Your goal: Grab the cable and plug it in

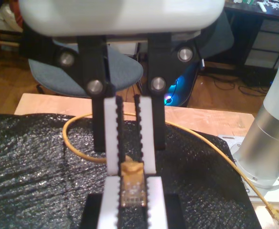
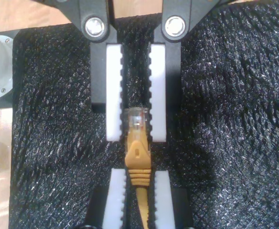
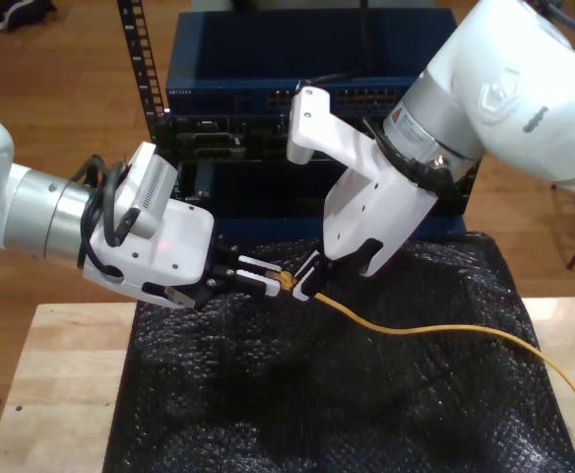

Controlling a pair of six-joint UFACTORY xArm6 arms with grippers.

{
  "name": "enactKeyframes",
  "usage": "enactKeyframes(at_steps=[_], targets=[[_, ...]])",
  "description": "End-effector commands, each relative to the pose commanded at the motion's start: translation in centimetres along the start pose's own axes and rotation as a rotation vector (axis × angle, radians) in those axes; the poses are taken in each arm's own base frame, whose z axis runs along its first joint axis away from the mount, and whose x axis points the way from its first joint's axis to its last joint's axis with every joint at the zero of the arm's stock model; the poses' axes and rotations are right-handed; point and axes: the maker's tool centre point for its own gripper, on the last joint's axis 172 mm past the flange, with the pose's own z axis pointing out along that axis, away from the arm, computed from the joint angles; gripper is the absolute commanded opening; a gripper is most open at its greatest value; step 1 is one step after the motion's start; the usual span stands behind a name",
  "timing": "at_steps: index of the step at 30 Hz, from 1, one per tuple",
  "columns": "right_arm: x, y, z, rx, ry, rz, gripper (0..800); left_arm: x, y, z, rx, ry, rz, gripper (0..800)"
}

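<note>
The yellow cable ends in a small clear plug, which is held in the air above the black mat between two grippers that meet tip to tip. My first gripper, on the arm at the exterior view's right, is shut on the yellow boot just behind the plug. My second gripper, on the arm at the exterior view's left, has its white toothed pads closed against the clear plug's sides. From the first gripper the cable runs away across the mat in a loop.
A black textured mat covers the wooden table. Behind the arms stands a dark rack with a blue network switch. An arm's grey base stands beside the mat, with the cable's other end lying near it.
</note>
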Motion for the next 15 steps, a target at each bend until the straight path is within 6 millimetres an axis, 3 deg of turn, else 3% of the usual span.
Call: enactKeyframes(at_steps=[2,4,9,13,15], targets=[[0.03,-0.02,-0.05,-0.001,0.001,-0.001,12,0.20,-0.10,-0.03,0.003,0.005,0.002,16],[0.06,-0.04,-0.11,-0.002,0.001,-0.002,77,0.24,-0.11,-0.03,0.004,0.007,0.002,14],[-0.01,-0.07,-0.12,0.000,0.001,-0.005,489,0.24,-0.11,-0.03,0.004,0.007,0.001,3],[-0.30,0.19,-0.51,-0.006,0.001,-0.020,702,0.41,-0.24,-0.16,0.007,0.007,0.001,5],[-0.45,0.31,-0.53,-0.009,0.000,-0.038,748,0.35,-0.30,-0.23,0.008,0.010,-0.019,5]])
